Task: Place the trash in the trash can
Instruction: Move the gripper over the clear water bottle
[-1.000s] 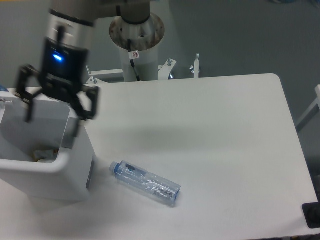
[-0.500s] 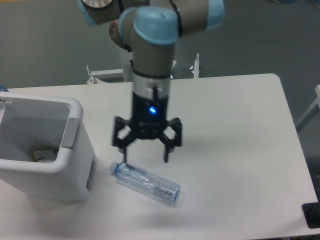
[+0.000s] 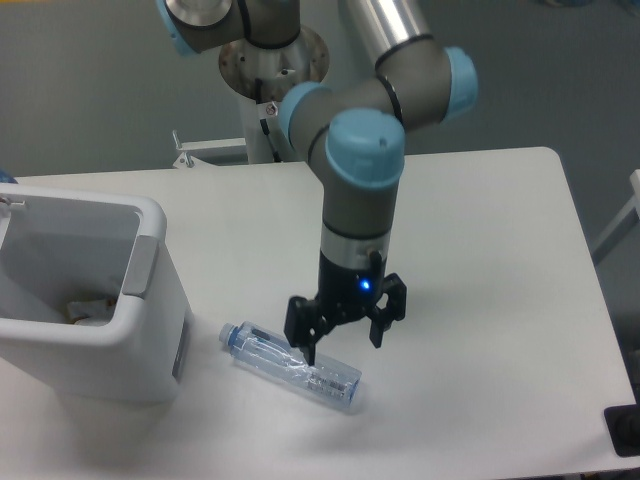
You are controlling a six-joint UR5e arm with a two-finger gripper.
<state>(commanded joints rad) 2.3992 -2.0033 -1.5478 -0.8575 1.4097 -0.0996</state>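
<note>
I see my gripper [image 3: 345, 345] spread wide over the bottle [image 3: 290, 366] lying on the table [image 3: 480, 260]. Crumpled paper [image 3: 88, 308], I think, sits inside the trash can [image 3: 150, 290].

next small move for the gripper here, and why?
Probably a descent so the fingers straddle the water bottle, then close. The gripper is open and sits over the bottle's middle, which lies flat on the table beside the trash can. How near the fingertips are to the plastic isn't clear; contact can't be told.
</note>
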